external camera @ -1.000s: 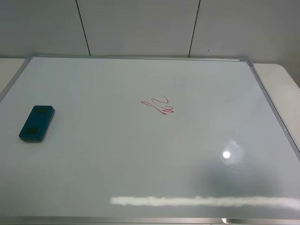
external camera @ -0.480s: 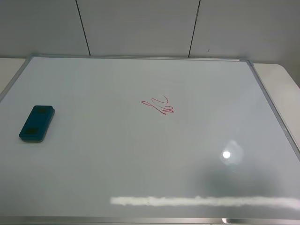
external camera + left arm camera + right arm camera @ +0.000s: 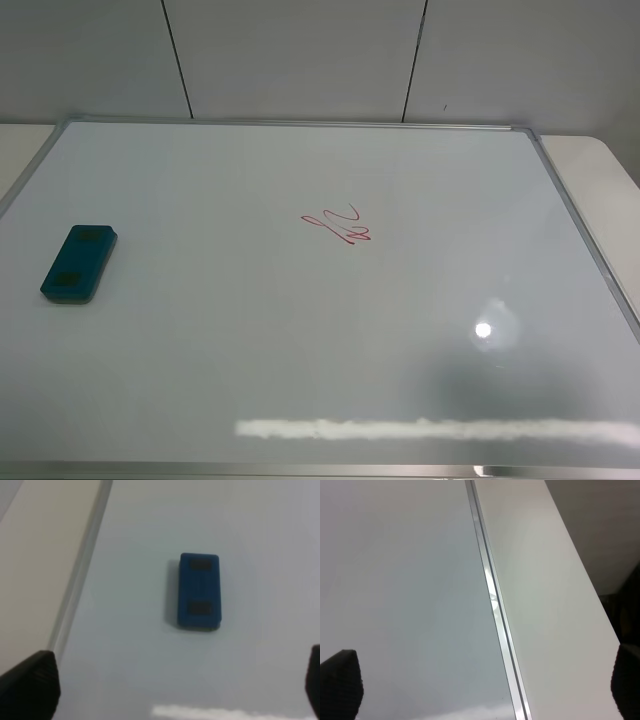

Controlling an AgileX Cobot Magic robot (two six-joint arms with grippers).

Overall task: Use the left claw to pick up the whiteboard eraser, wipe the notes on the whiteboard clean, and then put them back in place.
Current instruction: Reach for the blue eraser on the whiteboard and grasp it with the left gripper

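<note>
The teal-blue whiteboard eraser (image 3: 79,262) lies flat on the left part of the whiteboard (image 3: 300,330); it also shows in the left wrist view (image 3: 199,591). The red notes (image 3: 340,226) sit near the board's middle. Neither arm shows in the high view. In the left wrist view the left claw (image 3: 175,680) hangs open well above the board, its black fingertips (image 3: 31,687) wide apart, the eraser ahead of them and untouched. In the right wrist view the right gripper (image 3: 485,685) is open and empty above the board's frame.
The board's silver frame (image 3: 492,600) runs along its right edge, with a white table surface (image 3: 545,605) beside it. The left frame edge (image 3: 80,575) lies close to the eraser. A grey panelled wall (image 3: 300,55) stands behind the board.
</note>
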